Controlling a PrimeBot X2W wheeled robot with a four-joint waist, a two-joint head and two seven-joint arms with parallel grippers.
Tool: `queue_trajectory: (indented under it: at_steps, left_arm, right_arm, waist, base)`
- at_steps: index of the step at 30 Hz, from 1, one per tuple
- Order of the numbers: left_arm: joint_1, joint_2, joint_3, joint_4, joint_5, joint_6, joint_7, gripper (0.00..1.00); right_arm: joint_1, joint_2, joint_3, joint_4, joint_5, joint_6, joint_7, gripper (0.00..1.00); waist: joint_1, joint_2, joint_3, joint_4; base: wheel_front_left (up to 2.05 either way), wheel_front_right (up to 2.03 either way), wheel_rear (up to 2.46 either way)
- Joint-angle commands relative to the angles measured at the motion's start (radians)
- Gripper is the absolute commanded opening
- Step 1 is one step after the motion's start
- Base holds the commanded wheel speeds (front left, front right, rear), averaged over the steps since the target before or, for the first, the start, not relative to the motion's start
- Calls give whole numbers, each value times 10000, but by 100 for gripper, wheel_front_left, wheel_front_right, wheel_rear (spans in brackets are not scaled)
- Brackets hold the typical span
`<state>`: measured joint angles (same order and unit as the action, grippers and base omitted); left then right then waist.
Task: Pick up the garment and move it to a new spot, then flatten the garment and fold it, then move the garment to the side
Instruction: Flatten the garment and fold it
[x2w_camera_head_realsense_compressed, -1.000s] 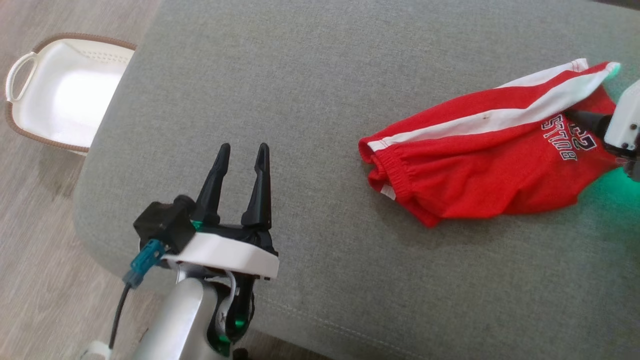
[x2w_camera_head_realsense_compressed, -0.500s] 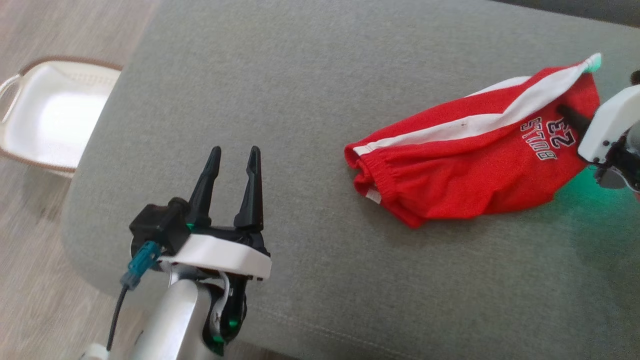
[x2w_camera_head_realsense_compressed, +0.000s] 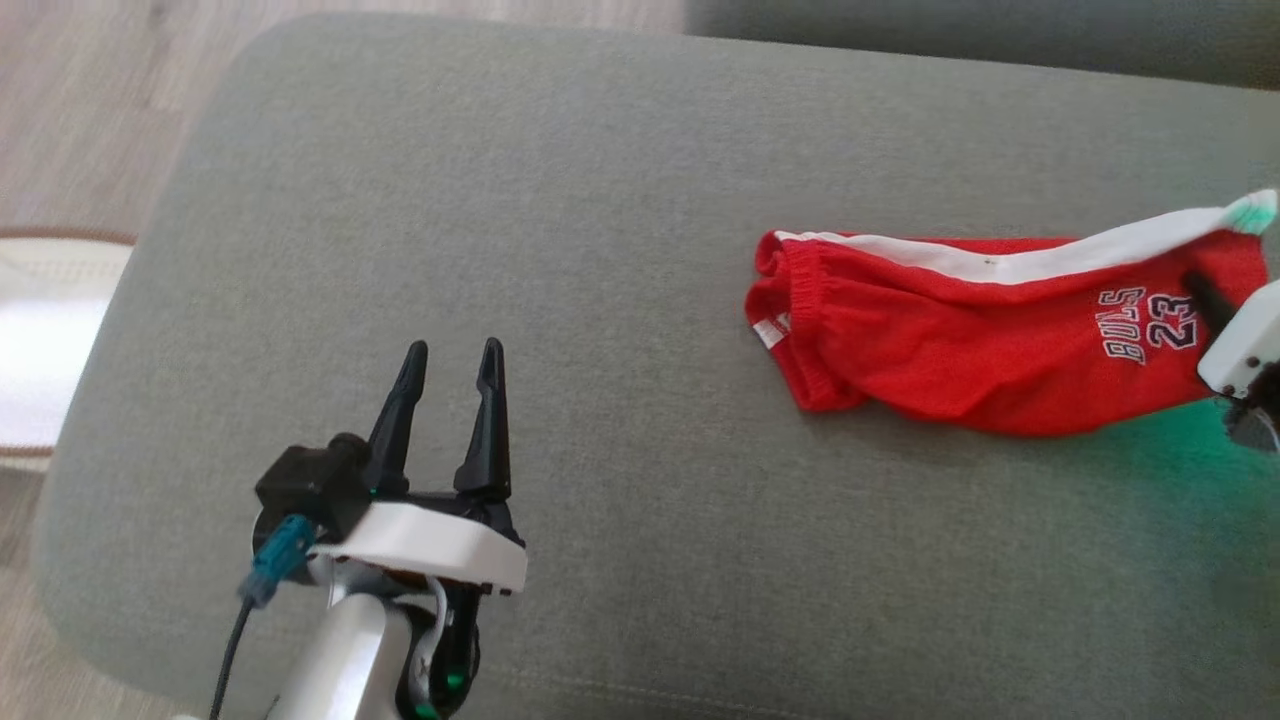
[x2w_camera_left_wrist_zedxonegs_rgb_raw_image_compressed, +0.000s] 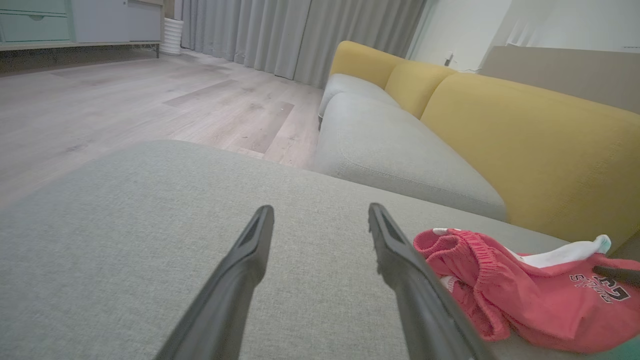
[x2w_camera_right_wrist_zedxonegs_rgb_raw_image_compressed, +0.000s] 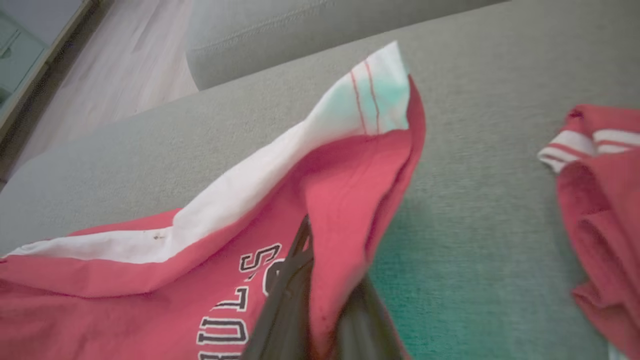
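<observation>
Grip on limp red shorts

Lay bunched toward the right end of the grey sofa cushion, waistband leftward. Judged light, soft, floppy, not fragile; likely to sag from one pinch, so best taken at both waistband corners. Found them pinched tight between the fingers of the right gripper, beside the BULLS 23 print; found the left gripper with fingers spread wide, empty, well apart. Could not place the red cloth at the right wrist view's edge: same shorts or another piece.
</observation>
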<state>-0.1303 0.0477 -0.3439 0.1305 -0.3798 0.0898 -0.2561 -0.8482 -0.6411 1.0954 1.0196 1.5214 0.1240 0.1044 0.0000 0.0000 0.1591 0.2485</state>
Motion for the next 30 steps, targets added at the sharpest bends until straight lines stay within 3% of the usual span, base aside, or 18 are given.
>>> queue_trajectory:
  at_steps: [1,9,15,23,30]
  left_arm:
    - [-204,27,353,-291,78,-34,-57,100]
    - [-112,26,348,-58,259,-49,-57,100]
    - [-15,26,204,46,185,4,-57,100]
    - [13,26,81,112,24,76,-57,100]
    - [75,26,242,109,39,110,-57,100]
  right_arm:
    - [-18,-188,-25,7,-87,67,-363,0]
    - [-448,192,188,122,-582,67,-898,0]
    - [-969,1327,694,69,-1100,67,-485,0]
    - [-1165,2800,1159,958,-1428,67,474,0]
    - [-992,3597,1370,1390,-1723,67,666,0]
  waist:
    - [0,0,-165,-211]
    - [0,0,-552,-250]
    - [0,0,-819,166]
    - [0,0,-839,799]
    - [0,0,-821,908]
  base:
    - [0,0,0]
    - [0,0,0]
    - [0,0,0]
    - [0,0,0]
    - [0,0,0]
